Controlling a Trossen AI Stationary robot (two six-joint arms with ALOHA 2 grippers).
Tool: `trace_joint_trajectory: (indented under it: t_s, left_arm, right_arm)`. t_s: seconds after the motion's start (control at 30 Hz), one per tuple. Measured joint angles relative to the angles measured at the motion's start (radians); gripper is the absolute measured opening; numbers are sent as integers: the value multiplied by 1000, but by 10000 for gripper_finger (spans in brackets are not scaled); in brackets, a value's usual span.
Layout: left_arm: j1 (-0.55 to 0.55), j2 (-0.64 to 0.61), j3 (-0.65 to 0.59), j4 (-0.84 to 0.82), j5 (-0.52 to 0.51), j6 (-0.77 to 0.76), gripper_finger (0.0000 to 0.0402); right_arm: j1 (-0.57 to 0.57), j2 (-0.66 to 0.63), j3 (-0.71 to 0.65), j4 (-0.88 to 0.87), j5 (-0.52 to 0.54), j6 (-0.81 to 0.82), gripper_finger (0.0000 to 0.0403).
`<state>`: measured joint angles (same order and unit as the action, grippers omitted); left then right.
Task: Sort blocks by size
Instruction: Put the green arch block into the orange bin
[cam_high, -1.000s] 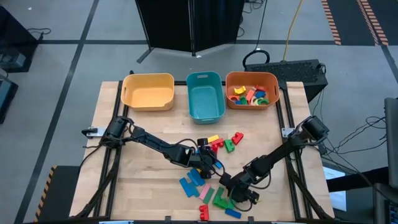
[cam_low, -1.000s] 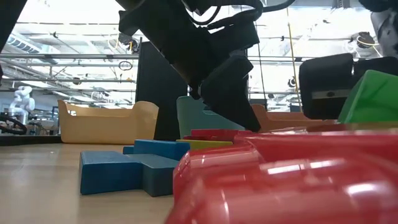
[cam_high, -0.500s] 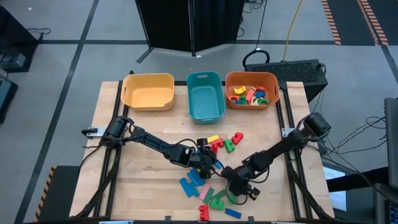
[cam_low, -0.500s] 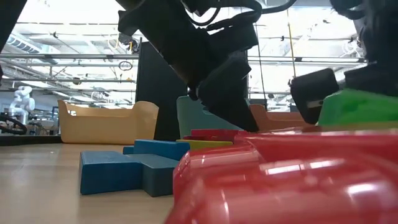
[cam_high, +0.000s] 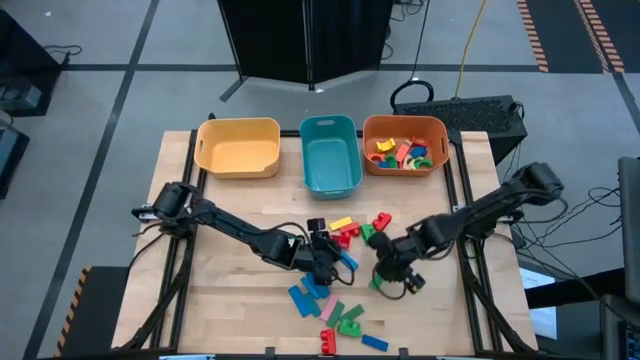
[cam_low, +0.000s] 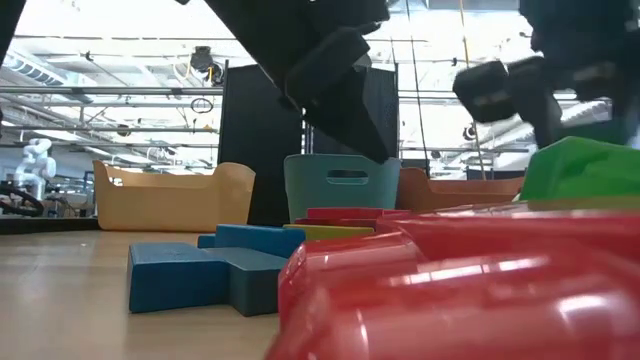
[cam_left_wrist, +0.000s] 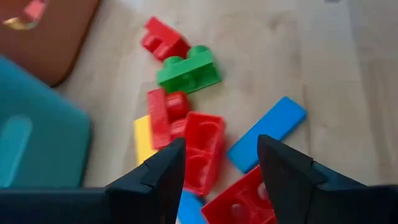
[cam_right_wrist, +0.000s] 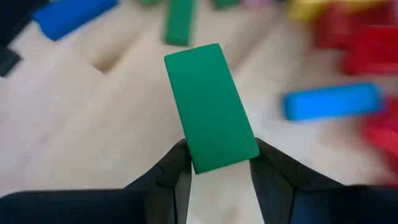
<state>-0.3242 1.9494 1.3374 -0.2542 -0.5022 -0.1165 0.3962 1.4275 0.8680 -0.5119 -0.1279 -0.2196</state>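
Blocks in blue, red, green, yellow and pink lie loose on the wooden table, most of them in a heap near its front edge. A flat green block is off the table, with my right gripper shut on it, right of the heap. My left gripper stands open above a red brick and a blue bar, both flat on the wood. In the high view it is at the heap's far side. My right gripper pinches the green block between its two fingers, by the two long sides at one end. The fingers slant down at it from the table's right side. The block juts out past the fingertips, one broad face toward the wrist camera, lifted clear of the table.
Three bins stand along the far edge: yellow, teal and orange, the orange one holding several small pieces. A red brick and a blue bar lie at the front edge. Bare wood stretches left of the heap.
My right gripper has risen from the heap's near right part with the green block and moved toward the far edge, rolling as it went. The block is now lifted clear. My left gripper has risen a little above the bricks.
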Motion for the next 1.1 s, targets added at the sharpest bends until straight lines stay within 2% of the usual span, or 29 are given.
trace_joint_trajectory:
  t_s: [0.37,0.6,0.8,1.1]
  left_arm:
    - [-10,-2,-49,42,-12,-9,192]
    - [1,-2,-114,130,-12,-10,192]
    - [10,-2,-140,141,-11,-33,192]
    - [23,-2,-165,141,-8,-36,192]
  right_arm:
    - [-134,-286,0,-185,166,-2,125]
    - [-296,-423,0,-239,280,-5,125]
    - [-462,-474,0,-248,285,-49,125]
    - [-713,-478,0,-247,275,-158,125]
